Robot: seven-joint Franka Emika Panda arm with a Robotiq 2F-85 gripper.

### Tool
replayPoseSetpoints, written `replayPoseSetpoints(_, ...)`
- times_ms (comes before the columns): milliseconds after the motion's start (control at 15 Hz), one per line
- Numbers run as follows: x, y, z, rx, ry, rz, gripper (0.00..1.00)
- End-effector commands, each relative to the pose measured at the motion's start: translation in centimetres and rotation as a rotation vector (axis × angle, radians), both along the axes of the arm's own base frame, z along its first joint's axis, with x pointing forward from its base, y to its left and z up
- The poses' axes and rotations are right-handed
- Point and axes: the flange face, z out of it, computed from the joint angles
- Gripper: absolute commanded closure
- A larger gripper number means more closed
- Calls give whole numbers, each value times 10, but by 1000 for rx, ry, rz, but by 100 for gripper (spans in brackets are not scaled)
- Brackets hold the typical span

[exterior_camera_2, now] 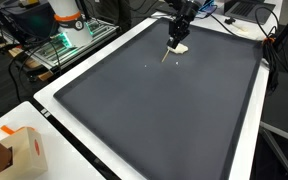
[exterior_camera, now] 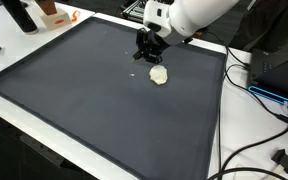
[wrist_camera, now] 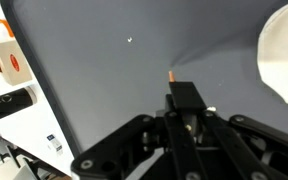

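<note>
The black gripper (exterior_camera: 146, 54), clamped shut on a thin tan orange-tipped stick (wrist_camera: 178, 88), hangs just beside a white crumpled lump (exterior_camera: 159, 75) on the dark grey mat (exterior_camera: 74, 105).

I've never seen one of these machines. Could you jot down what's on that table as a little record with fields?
Claw: shut on a thin stick, which slants down toward the mat
Stick tip touching mat: cannot tell
Mat: dark, covers most of the white table
White lump: lies on the mat beside the claw
Speck: tiny, white, on the mat
</note>
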Motion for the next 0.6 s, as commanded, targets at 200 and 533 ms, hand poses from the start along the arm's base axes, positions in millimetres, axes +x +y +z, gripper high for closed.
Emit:
replayPoseSetpoints(200, -2, 12, -10, -49, 9, 45, 97)
replayPoseSetpoints(533, -4, 20, -8, -41, 27, 98, 97)
